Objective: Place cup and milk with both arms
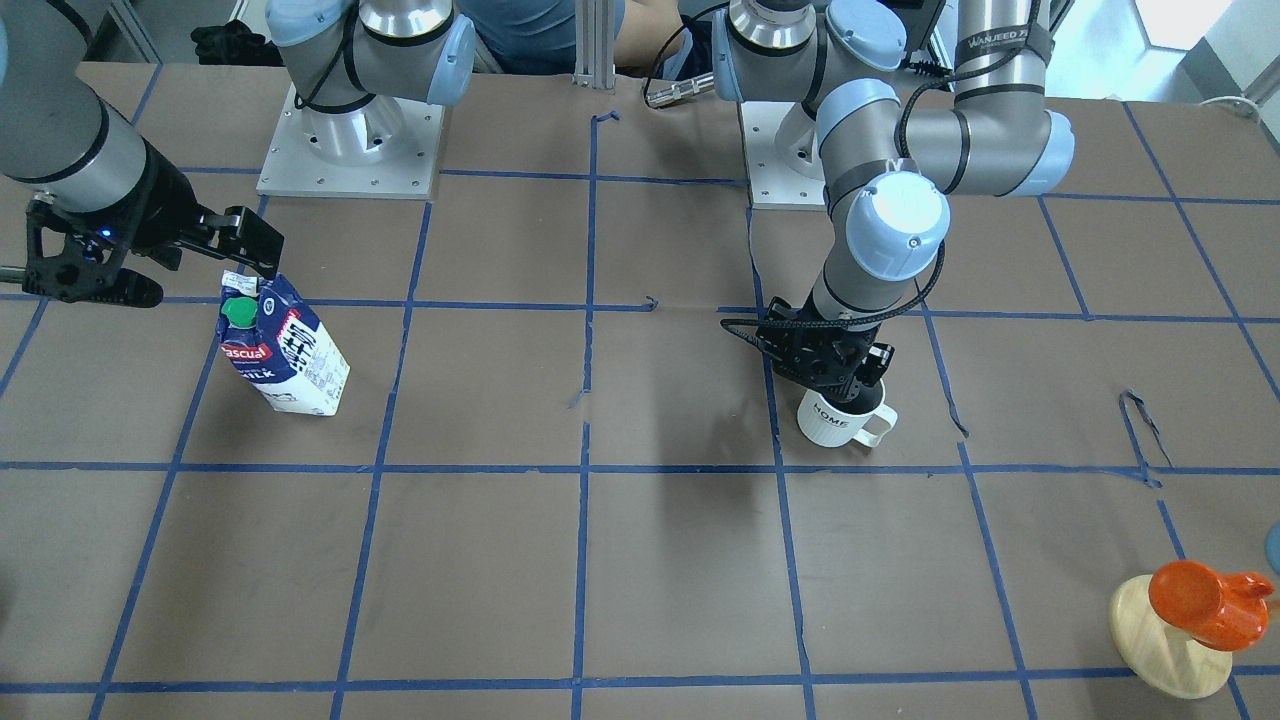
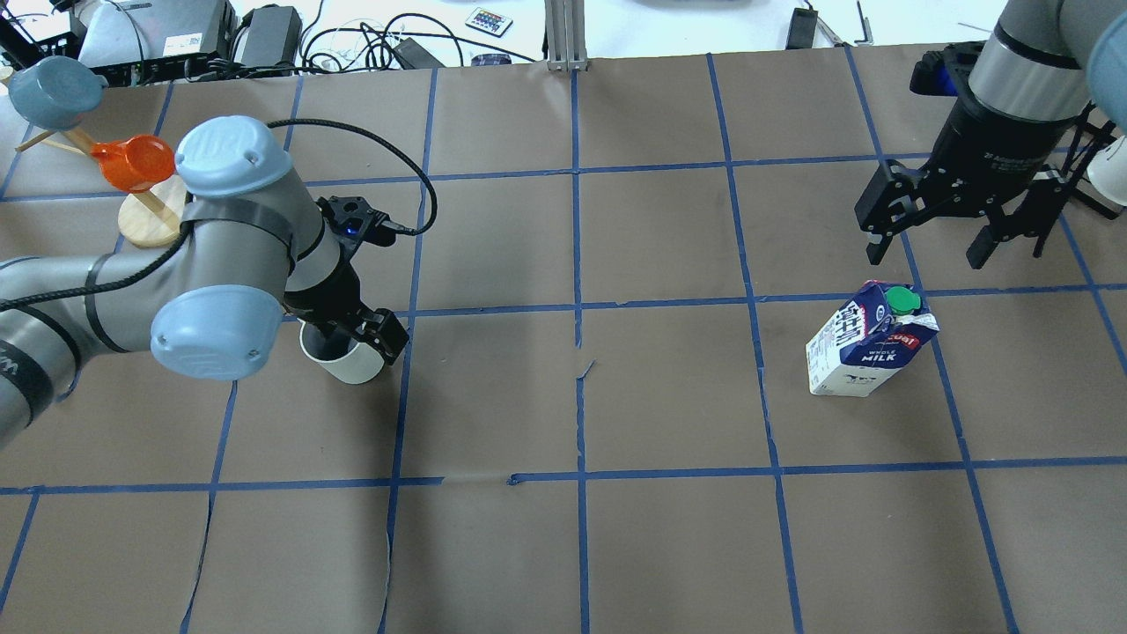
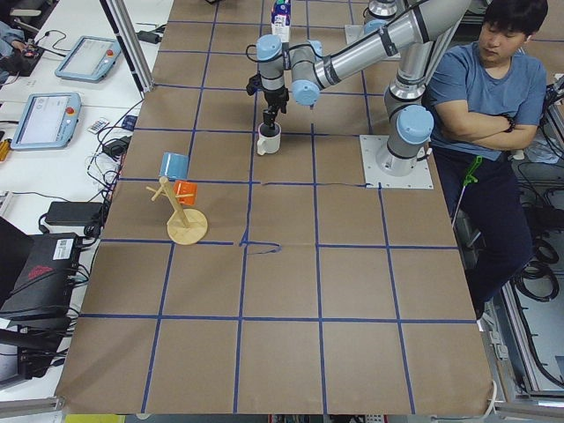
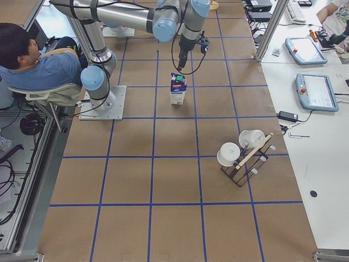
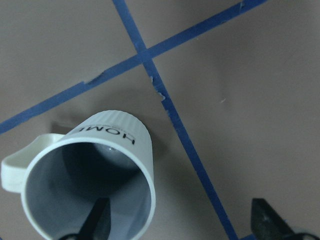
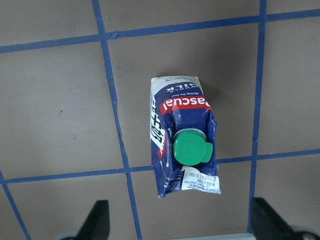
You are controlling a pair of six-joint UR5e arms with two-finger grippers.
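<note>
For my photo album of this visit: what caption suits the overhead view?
Left gripper open, straddling the rim of the white mug; right gripper open above the upright milk carton.

My arms [image 1: 990, 130] are silver-grey tubes with light-blue caps [image 1: 897, 225] at the joints. A black cable [image 2: 421, 167] runs along one; my fingers [image 2: 878, 238] are black.

In the overhead view the left end effector [image 2: 357, 339] hid part of the cup [image 2: 348, 365]; the left wrist view's bottom edge cut off its rim.
</note>
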